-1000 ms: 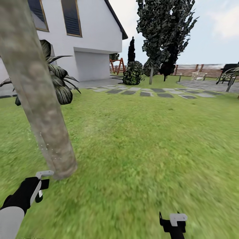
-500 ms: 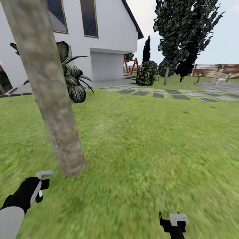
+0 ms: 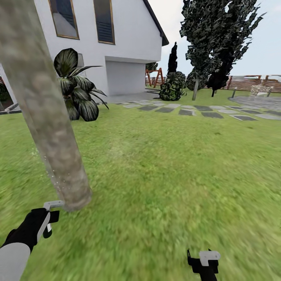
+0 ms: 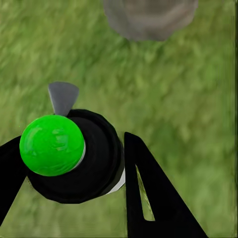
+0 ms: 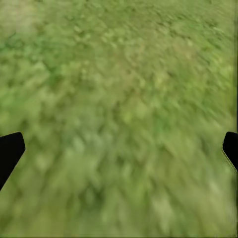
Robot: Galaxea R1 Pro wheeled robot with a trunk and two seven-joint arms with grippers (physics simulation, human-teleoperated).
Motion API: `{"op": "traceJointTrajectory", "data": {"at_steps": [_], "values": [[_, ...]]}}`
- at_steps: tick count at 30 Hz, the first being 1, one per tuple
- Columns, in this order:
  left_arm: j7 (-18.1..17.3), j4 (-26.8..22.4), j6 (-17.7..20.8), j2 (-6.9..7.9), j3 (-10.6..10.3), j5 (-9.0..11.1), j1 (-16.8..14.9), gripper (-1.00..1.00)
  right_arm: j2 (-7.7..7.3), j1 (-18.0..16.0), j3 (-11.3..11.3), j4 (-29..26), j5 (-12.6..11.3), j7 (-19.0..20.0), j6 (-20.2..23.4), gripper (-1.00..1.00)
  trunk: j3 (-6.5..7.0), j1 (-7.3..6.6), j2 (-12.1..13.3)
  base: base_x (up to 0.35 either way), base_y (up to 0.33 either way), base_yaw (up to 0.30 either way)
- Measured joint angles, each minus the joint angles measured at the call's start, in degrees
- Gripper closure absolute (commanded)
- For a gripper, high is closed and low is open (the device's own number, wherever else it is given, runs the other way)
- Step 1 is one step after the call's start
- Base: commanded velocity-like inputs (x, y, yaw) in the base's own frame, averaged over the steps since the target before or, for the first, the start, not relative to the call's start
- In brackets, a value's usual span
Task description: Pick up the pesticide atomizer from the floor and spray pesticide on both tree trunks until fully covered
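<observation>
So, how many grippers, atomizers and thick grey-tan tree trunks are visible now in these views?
Grippers: 2, the left gripper and the right gripper
Pesticide atomizer: 1, held between the left fingers
Thick grey-tan tree trunk: 1
Total: 4

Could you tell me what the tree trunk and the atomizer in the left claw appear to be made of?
Tree trunk: smooth matte bark, grey-tan with brown blotches. Atomizer: probably plastic, with a glossy green cap, black body and grey nozzle.
</observation>
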Motion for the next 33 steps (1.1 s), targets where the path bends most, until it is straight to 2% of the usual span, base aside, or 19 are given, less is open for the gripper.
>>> {"op": "traceJointTrajectory", "data": {"at_steps": [13, 28, 30, 33], "values": [[0.0, 0.0, 0.0, -0.09, 0.0, -0.1, 0.0, 1.00, 0.00, 0.0, 0.0, 0.0, 0.0, 0.0, 0.0, -1.00, 0.00, 0.00, 0.0, 0.141, -0.248, 0.253], [0.0, 0.0, 0.0, -0.18, 0.0, 0.1, 0.0, 1.00, 0.00, 0.0, 0.0, 0.0, 0.0, 0.0, 0.0, -1.00, 0.00, 0.00, 0.0, 0.206, -0.165, 0.276], [0.0, 0.0, 0.0, -0.43, 0.0, 0.4, 0.0, 1.00, 0.00, 0.0, 0.0, 0.0, 0.0, 0.0, 0.0, -1.00, 0.00, 0.00, 0.0, 0.021, -0.013, 0.150], [-0.2, 0.0, -0.2, -2.21, -0.4, 0.6, 0.0, 1.00, 0.00, 0.0, 0.0, 0.0, 0.0, 0.0, 0.0, -1.00, 0.00, 0.00, 0.0, 0.004, -0.003, 0.028]]}}
